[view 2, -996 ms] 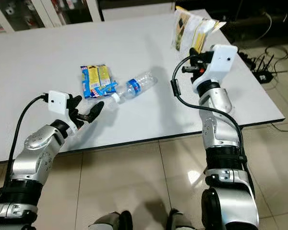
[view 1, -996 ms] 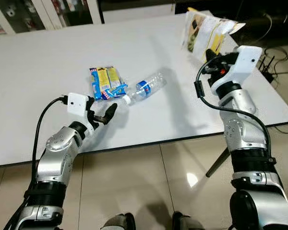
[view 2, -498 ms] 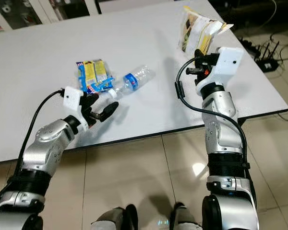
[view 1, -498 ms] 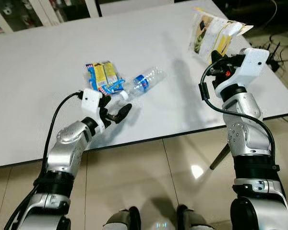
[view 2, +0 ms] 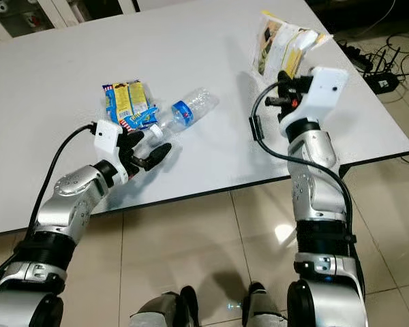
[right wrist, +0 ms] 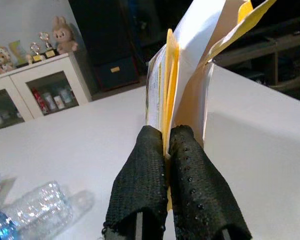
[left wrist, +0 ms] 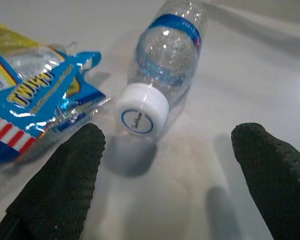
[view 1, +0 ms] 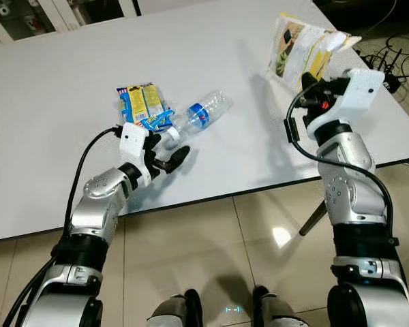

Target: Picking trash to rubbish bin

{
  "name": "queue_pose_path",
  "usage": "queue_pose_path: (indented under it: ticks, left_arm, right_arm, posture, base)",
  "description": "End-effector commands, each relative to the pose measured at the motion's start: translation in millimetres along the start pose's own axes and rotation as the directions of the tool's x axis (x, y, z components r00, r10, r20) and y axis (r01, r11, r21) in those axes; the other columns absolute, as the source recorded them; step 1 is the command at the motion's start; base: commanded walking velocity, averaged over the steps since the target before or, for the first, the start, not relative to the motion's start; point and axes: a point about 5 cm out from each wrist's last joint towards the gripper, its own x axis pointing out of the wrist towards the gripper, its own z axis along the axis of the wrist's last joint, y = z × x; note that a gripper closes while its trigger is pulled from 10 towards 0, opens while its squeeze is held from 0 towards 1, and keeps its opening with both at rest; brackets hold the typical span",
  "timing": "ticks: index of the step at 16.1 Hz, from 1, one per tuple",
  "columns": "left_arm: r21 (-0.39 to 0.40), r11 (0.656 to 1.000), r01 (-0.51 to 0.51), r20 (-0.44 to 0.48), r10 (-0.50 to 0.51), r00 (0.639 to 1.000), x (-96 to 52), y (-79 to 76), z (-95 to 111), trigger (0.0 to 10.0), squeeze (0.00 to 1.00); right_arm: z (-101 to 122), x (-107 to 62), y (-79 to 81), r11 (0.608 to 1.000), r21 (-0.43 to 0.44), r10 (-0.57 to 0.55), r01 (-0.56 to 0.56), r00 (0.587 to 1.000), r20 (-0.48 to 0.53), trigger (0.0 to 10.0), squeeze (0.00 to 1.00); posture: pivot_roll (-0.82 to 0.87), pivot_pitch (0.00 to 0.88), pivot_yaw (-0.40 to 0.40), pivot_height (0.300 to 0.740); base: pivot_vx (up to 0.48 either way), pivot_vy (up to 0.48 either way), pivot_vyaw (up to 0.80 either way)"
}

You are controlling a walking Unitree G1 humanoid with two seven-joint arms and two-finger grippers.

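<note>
Left gripper [left wrist: 160, 150], fingers spread, faces the capped plastic bottle [left wrist: 162, 75] (round, liable to roll); right gripper [right wrist: 169, 150] pinches a yellow wrapper [right wrist: 190, 65].

— Can any writing be read here?

— Hardly any. The blue and yellow snack wrapper [left wrist: 37, 102] on the table [view 1: 68, 82] carries slanted yellow block letters on its blue part, but in the left wrist view they are crumpled and cut off, so no word comes out for certain.

— And the plastic bottle [left wrist: 162, 75]?

— Its blue label band shows no legible text. The white cap [left wrist: 141, 114] has a small blue ring with a mark inside, too fine to read.

— The paper packet [right wrist: 190, 75] on the right?

— Yellow and white sheets with printing, blurred in the head views and seen edge-on at the wrist; nothing legible.
</note>
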Motion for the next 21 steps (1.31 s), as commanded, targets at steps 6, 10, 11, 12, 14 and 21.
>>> queue_pose_path:
  ticks: [6,10,11,12,14,21]
  left_arm:
    - [0.034,0.999,-0.021,-0.003,0.021,1.0,-2.2,13.2,-1,10.0,0.0]
    - [0.034,0.999,0.012,-0.013,-0.011,1.0,0.1,14.1,-5,10.0,0.0]
    - [0.035,0.999,0.016,-0.014,-0.016,1.0,0.2,13.9,-5,10.0,0.0]
    - [0.038,0.999,0.025,-0.012,-0.025,1.0,0.5,13.8,-5,10.0,0.0]
    - [0.042,0.999,0.035,-0.007,-0.035,0.999,0.9,15.1,-4,10.0,0.0]
    - [0.055,0.998,0.043,-0.005,-0.043,0.999,-0.9,20.2,-6,10.0,0.0]
  right_arm:
    - [5,-4.0,3.6,1.0,0.017,0.011,-0.011,1.0,0.01,10.0,0.0]
    - [5,-5.9,3.9,0.999,0.036,0.011,-0.011,1.0,0.0,10.0,0.0]
    - [6,-6.3,4.0,0.999,0.038,0.011,-0.011,1.0,0.0,10.0,0.0]
    - [7,-7.2,4.0,0.999,0.039,0.012,-0.012,1.0,0.0,10.0,0.0]
    - [8,-8.4,3.8,0.999,0.041,0.013,-0.013,1.0,-0.001,10.0,0.0]
    - [11,-13.2,3.4,0.999,0.039,0.017,-0.016,1.0,-0.014,10.0,0.0]
  posture:
    - [-0.09,0.259,0.149,0.74]
    - [-0.1,0.278,0.142,0.74]
    - [-0.1,0.28,0.142,0.74]
    - [-0.1,0.286,0.141,0.74]
    - [-0.11,0.295,0.14,0.74]
    - [-0.12,0.324,0.134,0.74]
  base:
    - [0.0,0.0,0.0]
    - [0.0,0.0,0.0]
    - [0.0,0.0,0.0]
    - [0.0,0.0,0.0]
    - [0.0,0.0,0.0]
    - [0.0,0.0,0.0]
